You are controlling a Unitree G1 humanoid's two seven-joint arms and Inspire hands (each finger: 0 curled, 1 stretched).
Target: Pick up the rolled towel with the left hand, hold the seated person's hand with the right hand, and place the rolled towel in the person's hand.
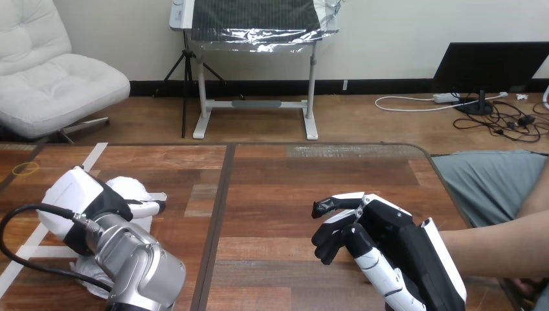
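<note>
Lying under left hand (98,205), rolled towel (131,189), right hand (375,228) apart

Count of items on view.

- Robot hands: we count two, the left hand (81,197) and the right hand (379,236).
- Rolled towel (124,186): one, white, under the left hand.
- Person's forearm (498,243): one, just behind the right hand on its outer side; we cannot tell whether they touch.
- Yellow ring (27,169): one, beyond the left hand, apart from it.
- White tape strips (97,154): we count at least two, near the left hand.
- Table (291,188): one.
</note>
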